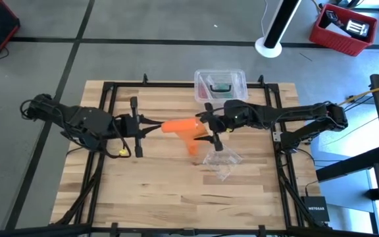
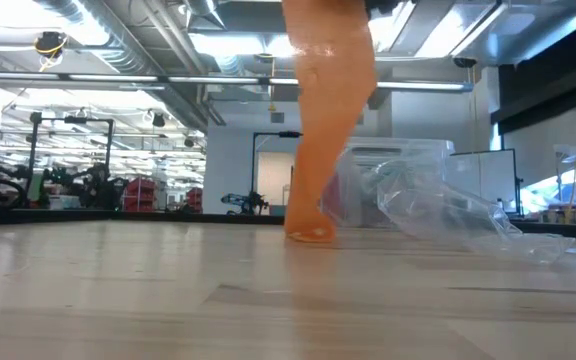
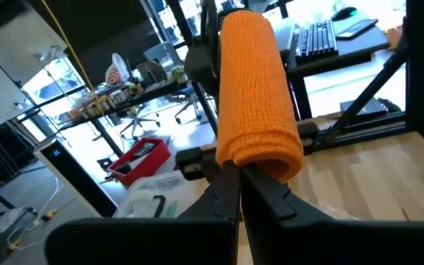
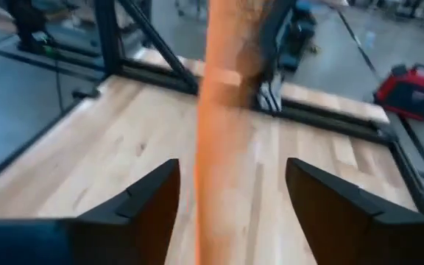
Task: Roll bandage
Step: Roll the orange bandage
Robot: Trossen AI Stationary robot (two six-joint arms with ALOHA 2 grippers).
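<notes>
Two dark jointed arms, black cables along them, each end effector [image 1: 151, 125] two-fingered and black.

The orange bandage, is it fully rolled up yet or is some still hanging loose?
Partly rolled. The left gripper pinches a rolled end of the bandage, while a loose strip hangs down to the table.

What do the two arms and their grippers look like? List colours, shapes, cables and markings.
Both arms are dark, nearly black, built of chunky jointed segments. The left arm carries looped black cabling near its base and a small yellow piece by its wrist. The left gripper has two slim, tapered black fingers. The right arm looks alike; the right gripper has broad, wedge-shaped black fingers. No markings can be made out.
</notes>
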